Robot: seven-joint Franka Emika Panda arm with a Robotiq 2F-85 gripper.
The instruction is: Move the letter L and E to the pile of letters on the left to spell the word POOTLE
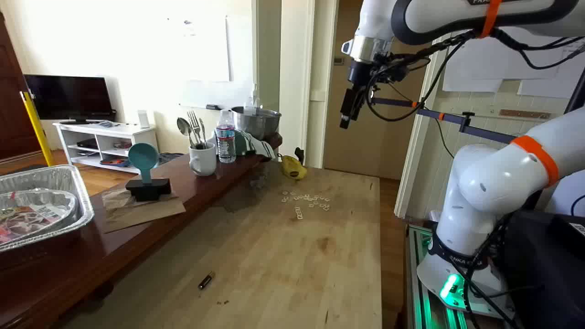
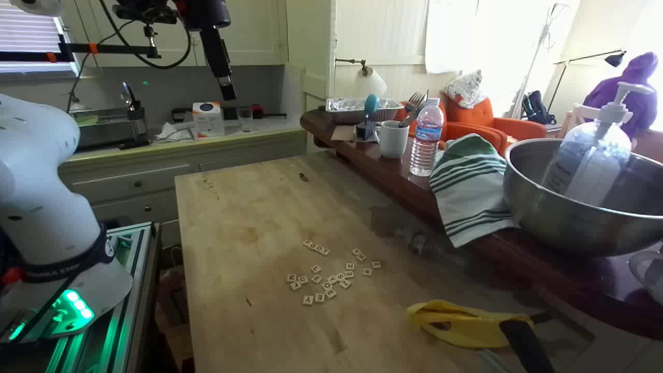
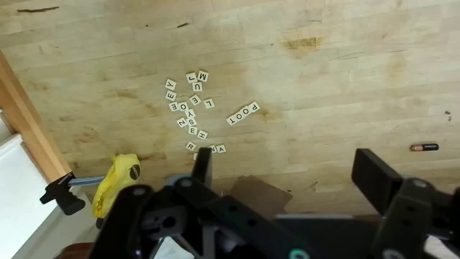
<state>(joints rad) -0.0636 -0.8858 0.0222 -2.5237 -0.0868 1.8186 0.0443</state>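
Four small white tiles lie in a tight row reading POOT point(image 3: 245, 111) on the wooden table, and the row also shows in both exterior views point(image 1: 299, 213) point(image 2: 316, 247). The L tile point(image 3: 208, 103) lies apart from the row, on the side of the scattered tiles. An E tile point(image 3: 195, 100) lies beside the L; both also show in an exterior view, the L point(image 2: 316, 269) and the E point(image 2: 316, 278). Other E tiles point(image 3: 174, 106) lie among the scatter. My gripper point(image 3: 284, 154) is open and empty, high above the table, and also shows in both exterior views point(image 1: 345, 121) point(image 2: 227, 92).
Scattered letter tiles point(image 3: 191, 121) lie near the L and E; a finger partly hides some. A battery point(image 3: 424, 147) lies on the table. A yellow bag point(image 3: 120, 176) and a clamp point(image 3: 66, 194) sit at an edge. A raised dark ledge point(image 2: 362, 150) holds a mug, bottle and bowl.
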